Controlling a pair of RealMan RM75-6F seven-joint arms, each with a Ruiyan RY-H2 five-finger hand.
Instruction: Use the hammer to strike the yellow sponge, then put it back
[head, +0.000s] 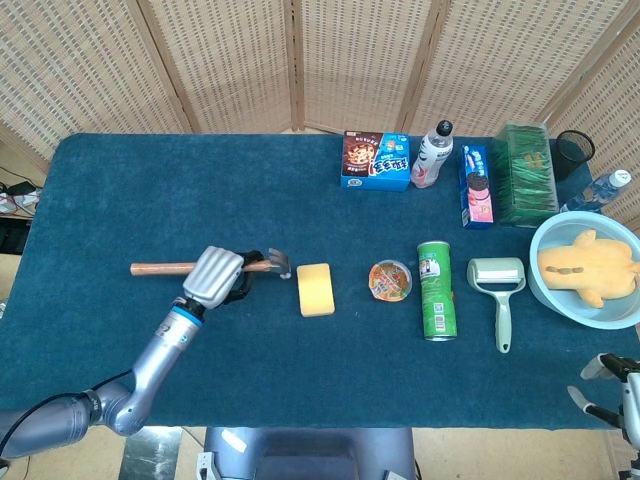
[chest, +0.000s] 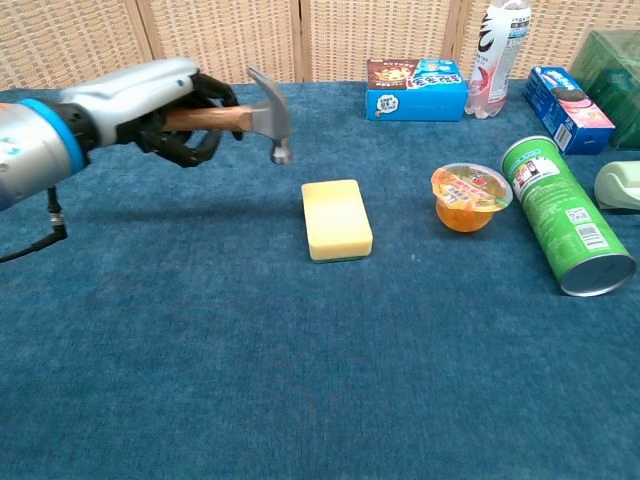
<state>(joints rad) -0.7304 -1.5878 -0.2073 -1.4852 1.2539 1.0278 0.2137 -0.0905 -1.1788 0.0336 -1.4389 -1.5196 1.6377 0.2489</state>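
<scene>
My left hand (head: 216, 276) (chest: 165, 103) grips the wooden handle of the hammer (head: 190, 267) and holds it raised above the table. The hammer's steel head (chest: 271, 118) hangs just left of the yellow sponge (head: 315, 289) (chest: 336, 219), which lies flat on the blue cloth. The handle's free end sticks out to the left in the head view. My right hand (head: 608, 385) shows only at the bottom right corner of the head view, off the table, fingers spread and holding nothing.
Right of the sponge stand a jelly cup (chest: 470, 197), a lying green can (chest: 565, 214) and a lint roller (head: 498, 285). A blue bowl (head: 550, 300) with a yellow toy is far right. Boxes and a bottle (head: 432, 155) line the back edge.
</scene>
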